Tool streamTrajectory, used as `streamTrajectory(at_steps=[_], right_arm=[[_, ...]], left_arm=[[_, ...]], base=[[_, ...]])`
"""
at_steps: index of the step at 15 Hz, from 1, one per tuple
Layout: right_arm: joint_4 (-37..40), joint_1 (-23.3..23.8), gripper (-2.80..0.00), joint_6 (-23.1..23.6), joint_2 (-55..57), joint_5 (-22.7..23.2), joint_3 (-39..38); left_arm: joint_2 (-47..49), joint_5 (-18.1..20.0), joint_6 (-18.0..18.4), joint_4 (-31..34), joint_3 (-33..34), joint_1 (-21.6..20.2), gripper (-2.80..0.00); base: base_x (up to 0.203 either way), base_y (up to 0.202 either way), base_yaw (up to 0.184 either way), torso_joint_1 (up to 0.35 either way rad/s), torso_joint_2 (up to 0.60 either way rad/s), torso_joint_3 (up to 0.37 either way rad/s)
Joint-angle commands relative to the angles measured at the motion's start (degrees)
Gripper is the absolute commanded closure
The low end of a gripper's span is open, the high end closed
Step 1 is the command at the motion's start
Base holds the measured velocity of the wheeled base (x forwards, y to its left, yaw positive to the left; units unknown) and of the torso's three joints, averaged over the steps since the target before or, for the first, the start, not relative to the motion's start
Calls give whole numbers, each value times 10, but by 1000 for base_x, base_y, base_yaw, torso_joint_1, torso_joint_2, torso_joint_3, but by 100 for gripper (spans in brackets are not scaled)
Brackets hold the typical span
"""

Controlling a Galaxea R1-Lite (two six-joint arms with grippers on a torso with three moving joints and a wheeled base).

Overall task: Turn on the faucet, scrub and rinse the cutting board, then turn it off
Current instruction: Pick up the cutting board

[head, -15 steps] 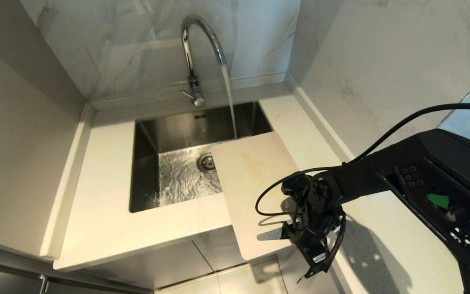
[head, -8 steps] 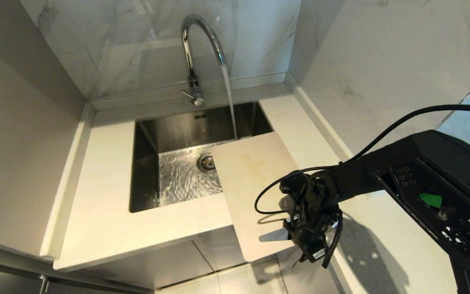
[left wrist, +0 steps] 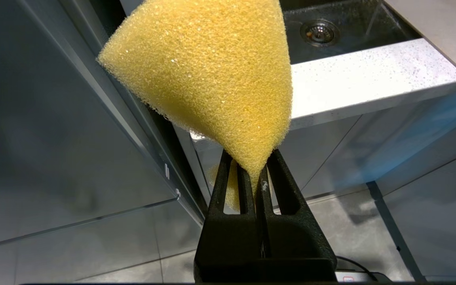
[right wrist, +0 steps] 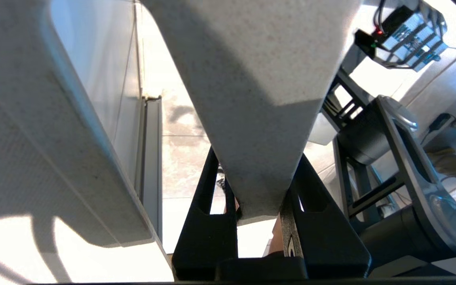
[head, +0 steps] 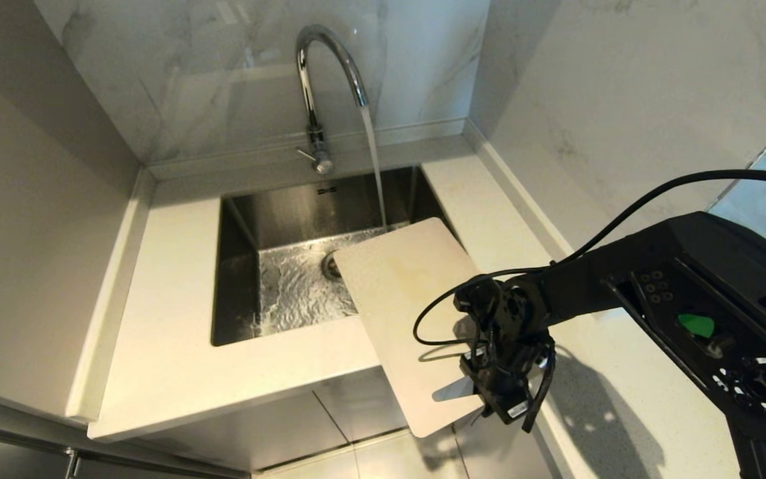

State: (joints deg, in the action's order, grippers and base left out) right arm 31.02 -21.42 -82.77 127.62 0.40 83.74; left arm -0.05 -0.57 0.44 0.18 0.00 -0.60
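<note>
The chrome faucet (head: 320, 80) runs, and its stream (head: 374, 166) falls into the sink just past the far edge of the cutting board (head: 399, 293). The cream board lies slanted across the sink's right rim, with its near end sticking out past the counter front. My right gripper (head: 486, 389) is shut on that near end. In the right wrist view the board (right wrist: 251, 79) sits wedged between the black fingers of the right gripper (right wrist: 257, 174). My left gripper (left wrist: 253, 166) is out of the head view, well above counter height, and is shut on a yellow sponge (left wrist: 212, 71).
The steel sink (head: 237, 266) holds rippling water around its drain (head: 330, 265). A pale counter (head: 170, 346) surrounds it, with marble walls behind and to the right. The counter's front edge (right wrist: 34, 118) is close beside the right gripper. Cabinet fronts and tiled floor lie below.
My right gripper has shut on the board's near end. The board has swung: its far corner now covers part of the drain and its near end has shifted right.
</note>
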Motion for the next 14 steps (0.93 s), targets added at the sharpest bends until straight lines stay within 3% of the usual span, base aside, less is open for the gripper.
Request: streamTrajectory(at_steps=[1,6,11,14], right_arm=[[9,0,0,-4,-20,0,6],[73,1,0,55,-135,0,27],[153,1,0,173,-231,-5,51],[155,0,0,202,-281,-1,72]], left_arm=[[-1,0,0,0,0,0,0],[-1,0,0,0,0,0,0],[-1,0,0,0,0,0,0],[-1,0,0,0,0,0,0]], base=[[0,0,0,0,0,0],[0,0,0,0,0,0],[0,0,0,0,0,0],[0,0,0,0,0,0]])
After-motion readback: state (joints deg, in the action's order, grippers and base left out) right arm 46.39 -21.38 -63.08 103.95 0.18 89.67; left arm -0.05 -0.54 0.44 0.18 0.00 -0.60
